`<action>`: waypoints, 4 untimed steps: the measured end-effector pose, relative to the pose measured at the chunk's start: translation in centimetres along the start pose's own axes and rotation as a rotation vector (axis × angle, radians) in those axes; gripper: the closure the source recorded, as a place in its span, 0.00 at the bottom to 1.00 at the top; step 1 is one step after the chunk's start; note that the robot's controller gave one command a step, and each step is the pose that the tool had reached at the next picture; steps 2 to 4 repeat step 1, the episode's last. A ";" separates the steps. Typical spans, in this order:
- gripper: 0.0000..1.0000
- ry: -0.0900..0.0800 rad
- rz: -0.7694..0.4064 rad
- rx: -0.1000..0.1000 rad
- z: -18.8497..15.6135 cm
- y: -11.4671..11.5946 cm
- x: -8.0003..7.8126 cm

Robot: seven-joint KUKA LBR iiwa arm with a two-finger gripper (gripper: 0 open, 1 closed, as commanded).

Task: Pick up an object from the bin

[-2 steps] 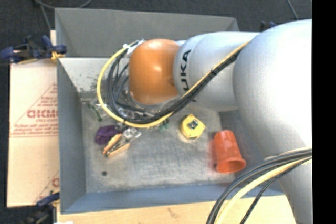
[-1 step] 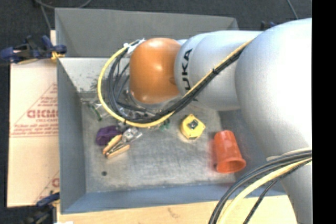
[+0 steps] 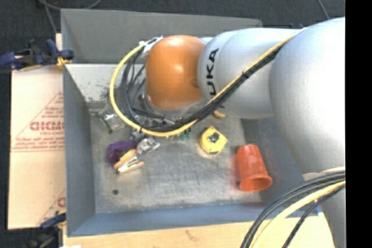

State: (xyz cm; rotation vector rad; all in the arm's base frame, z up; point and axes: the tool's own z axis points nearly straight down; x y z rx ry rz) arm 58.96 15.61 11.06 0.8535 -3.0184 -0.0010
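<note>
Orange cup (image 3: 251, 169), yellow block (image 3: 211, 142), purple lump (image 3: 119, 151) and wooden clothespin (image 3: 129, 164) lie loose in the bin (image 3: 78, 142). Your arm (image 3: 244, 78) hangs low above them. You cannot tell its grip, so nothing looks lifted yet.

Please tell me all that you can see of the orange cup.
The cup is orange-red, tapered and plastic by its look. It lies on its side on the bin floor, at the view's right, with its wider end toward the near wall. It touches the floor and the bin's right wall; the yellow thing lies apart, to its left.
</note>
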 end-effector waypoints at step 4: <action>1.00 -0.009 0.000 0.004 -1.5 -0.1 -0.3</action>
